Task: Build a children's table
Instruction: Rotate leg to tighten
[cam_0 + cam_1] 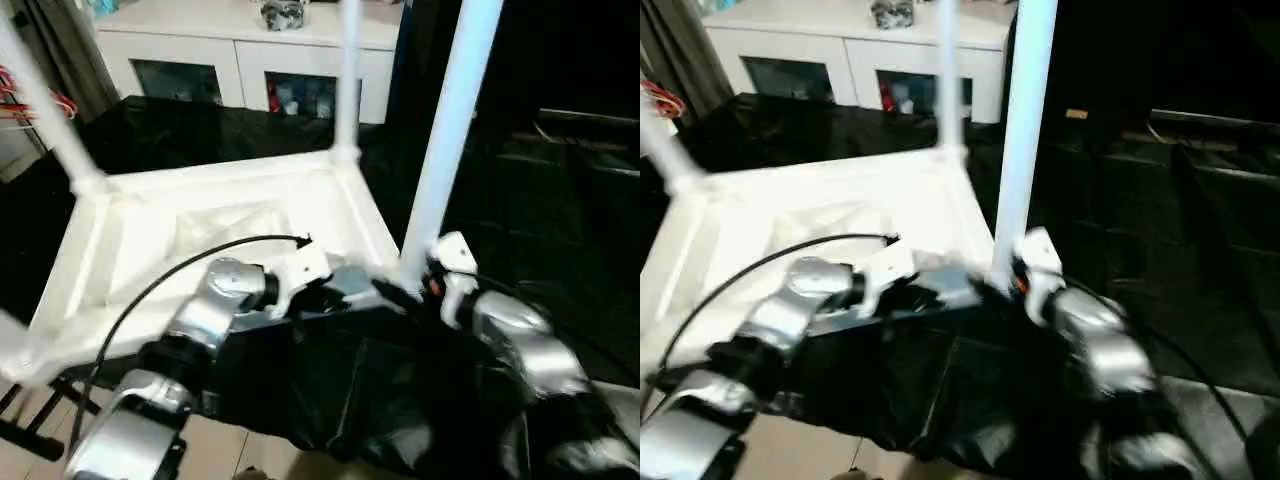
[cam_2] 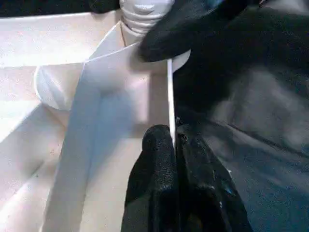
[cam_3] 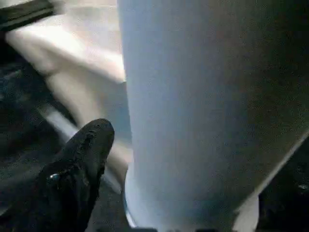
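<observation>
White cabinet (image 1: 250, 45) with glass doors at the back, black sheet (image 1: 520, 200) over the surface — red wires (image 1: 30, 95) at left

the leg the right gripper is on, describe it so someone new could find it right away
Find the white tabletop lying upside down on the black sheet in front of the white cabinet. Legs rise from its corners; go to the near corner on the robot's right, where the leg stands beside the right gripper. It looks thickest, being nearest the camera, and it is the one with a gripper at its base.
</observation>
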Robot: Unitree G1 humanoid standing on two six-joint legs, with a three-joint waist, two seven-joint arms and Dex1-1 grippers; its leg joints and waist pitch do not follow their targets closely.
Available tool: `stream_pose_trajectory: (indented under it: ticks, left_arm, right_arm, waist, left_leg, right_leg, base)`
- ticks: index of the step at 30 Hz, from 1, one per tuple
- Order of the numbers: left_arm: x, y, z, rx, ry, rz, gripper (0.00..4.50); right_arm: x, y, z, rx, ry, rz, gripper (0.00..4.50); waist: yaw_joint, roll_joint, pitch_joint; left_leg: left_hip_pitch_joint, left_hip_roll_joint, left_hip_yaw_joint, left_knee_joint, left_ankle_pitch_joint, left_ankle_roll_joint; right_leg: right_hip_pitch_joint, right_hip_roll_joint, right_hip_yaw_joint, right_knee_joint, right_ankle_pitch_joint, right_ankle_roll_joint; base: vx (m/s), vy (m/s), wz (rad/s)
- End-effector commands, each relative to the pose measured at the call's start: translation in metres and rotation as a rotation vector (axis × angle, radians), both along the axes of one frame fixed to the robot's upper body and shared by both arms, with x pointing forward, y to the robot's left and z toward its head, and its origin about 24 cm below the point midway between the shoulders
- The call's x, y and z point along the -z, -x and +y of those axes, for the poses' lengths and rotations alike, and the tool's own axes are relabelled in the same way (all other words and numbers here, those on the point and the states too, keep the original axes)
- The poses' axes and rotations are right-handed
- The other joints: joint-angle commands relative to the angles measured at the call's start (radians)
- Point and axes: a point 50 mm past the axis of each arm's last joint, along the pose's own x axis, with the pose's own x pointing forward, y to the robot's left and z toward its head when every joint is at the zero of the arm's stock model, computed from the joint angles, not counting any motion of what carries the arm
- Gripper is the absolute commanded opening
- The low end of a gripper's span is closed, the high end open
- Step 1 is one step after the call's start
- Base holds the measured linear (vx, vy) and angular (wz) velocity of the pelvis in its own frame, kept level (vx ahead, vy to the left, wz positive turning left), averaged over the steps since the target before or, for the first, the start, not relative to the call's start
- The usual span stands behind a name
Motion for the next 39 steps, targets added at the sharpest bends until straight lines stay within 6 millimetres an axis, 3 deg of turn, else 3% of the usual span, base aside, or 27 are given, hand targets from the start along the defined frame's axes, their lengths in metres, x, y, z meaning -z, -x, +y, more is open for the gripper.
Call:
stream_pose_trajectory:
  ticks: [1, 8, 9, 13, 26, 33, 34, 36, 39]
  left_arm:
    - [-0.013, 0.007, -0.018, 0.140, 0.097, -0.037, 0.00]
    - [-0.016, 0.009, -0.001, 0.197, 0.067, -0.008, 0.00]
    - [-0.016, 0.010, 0.004, 0.219, 0.063, 0.009, 0.00]
    - [-0.014, 0.012, 0.010, 0.255, 0.036, 0.021, 0.00]
    - [-0.014, 0.011, 0.012, 0.250, 0.039, 0.019, 0.00]
    - [-0.012, 0.001, -0.004, 0.090, 0.071, -0.036, 0.00]
    - [-0.012, -0.003, -0.016, 0.035, 0.093, -0.054, 0.00]
    - [-0.012, -0.004, -0.026, 0.007, 0.106, -0.067, 0.00]
    - [-0.012, -0.004, -0.041, -0.024, 0.120, -0.081, 0.00]
  right_arm:
    - [-0.005, 0.013, 0.021, -0.236, -0.035, 0.021, 4.01]
    - [-0.009, 0.029, 0.008, -0.414, -0.023, 0.090, 4.01]
    - [-0.011, 0.033, 0.005, -0.461, -0.015, 0.101, 4.01]
    - [-0.011, 0.034, 0.003, -0.482, 0.012, 0.094, 4.01]
    - [-0.010, 0.038, 0.008, -0.485, -0.019, 0.094, 2.85]
    - [0.006, 0.025, 0.014, -0.212, -0.011, 0.066, 2.70]
    - [0.016, 0.016, 0.017, -0.047, 0.007, 0.070, 2.70]
    - [0.022, 0.011, 0.021, 0.055, 0.006, 0.077, 2.70]
    - [0.027, 0.006, 0.030, 0.160, 0.011, 0.087, 2.70]
  waist:
    - [0.005, -0.017, -0.052]
    - [0.020, -0.018, -0.053]
    - [0.020, -0.023, -0.053]
    - [0.023, -0.022, -0.053]
    - [0.027, -0.021, -0.054]
    - [0.020, -0.024, -0.050]
    - [0.013, -0.027, -0.048]
    - [0.006, -0.026, -0.044]
    - [0.004, -0.027, -0.046]
  left_leg:
    - [0.003, 0.021, 0.001, -0.066, -0.222, 0.071]
    - [0.003, 0.025, 0.000, -0.065, -0.209, 0.070]
    - [0.003, 0.025, 0.001, -0.064, -0.206, 0.070]
    - [0.001, 0.024, 0.001, -0.063, -0.200, 0.072]
    - [0.005, 0.025, 0.001, -0.063, -0.196, 0.063]
    - [0.005, 0.021, -0.002, -0.069, -0.221, 0.030]
    - [0.006, 0.020, -0.001, -0.071, -0.228, 0.021]
    - [0.005, 0.016, -0.005, -0.077, -0.259, 0.002]
    - [0.008, 0.017, -0.005, -0.076, -0.258, 0.004]
  right_leg:
    - [0.051, -0.046, 0.031, -0.077, -0.193, -0.207]
    - [0.048, -0.048, 0.031, -0.072, -0.176, -0.222]
    - [0.048, -0.047, 0.031, -0.072, -0.174, -0.223]
    - [0.047, -0.048, 0.030, -0.070, -0.165, -0.229]
    - [0.048, -0.047, 0.030, -0.067, -0.146, -0.236]
    - [0.046, -0.051, 0.030, -0.077, -0.235, -0.203]
    - [0.043, -0.051, 0.031, -0.079, -0.267, -0.193]
    - [0.044, -0.052, 0.028, -0.088, -0.355, -0.167]
    - [0.041, -0.051, 0.033, -0.091, -0.350, -0.150]
  base:
    - [0.000, 0.000, 0.00]
    - [0.000, 0.000, 0.00]
    - [0.000, 0.000, 0.00]
    - [0.000, 0.000, 0.00]
    - [0.000, 0.000, 0.00]
    - [0.000, 0.000, 0.00]
    - [0.000, 0.000, 0.00]
    - [0.000, 0.000, 0.00]
    - [0.000, 0.000, 0.00]
